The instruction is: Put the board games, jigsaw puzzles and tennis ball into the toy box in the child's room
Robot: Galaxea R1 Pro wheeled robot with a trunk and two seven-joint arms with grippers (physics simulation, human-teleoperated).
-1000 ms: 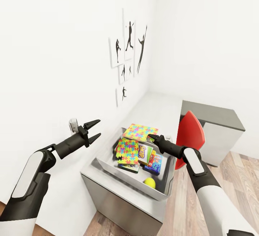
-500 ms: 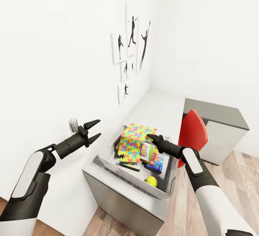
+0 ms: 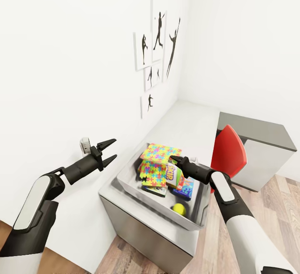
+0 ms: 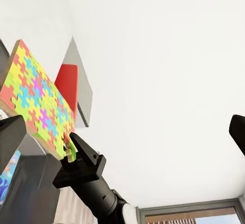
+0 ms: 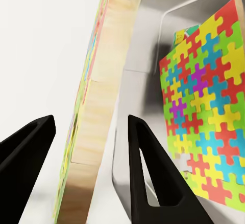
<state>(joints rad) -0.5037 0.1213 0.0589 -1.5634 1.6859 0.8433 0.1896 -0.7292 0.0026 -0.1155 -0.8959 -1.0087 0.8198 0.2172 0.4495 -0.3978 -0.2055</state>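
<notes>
White walls hung with black silhouette pictures [image 3: 157, 53] meet at the corner behind the pale table [image 3: 187, 124]; on it sits the toy box [image 3: 129, 169], my landmark. Inside it lie one jigsaw puzzle [image 3: 152, 172], the SKIP-BO game [image 3: 171, 175], the blue game [image 3: 186, 186] and, towards its near wall, the tennis ball [image 3: 179, 209]. My right gripper [image 3: 175, 159] reaches over the box's far side with the second jigsaw puzzle [image 3: 161, 152] between its fingers [image 5: 148, 178]; the fingers stand spread with gaps either side of the board's edge, but I judge the board still held, above the box. My left gripper [image 3: 109, 151] hangs open beside the box, towards the wall, holding nothing; a red chair [image 3: 227, 151] stands past the box.
</notes>
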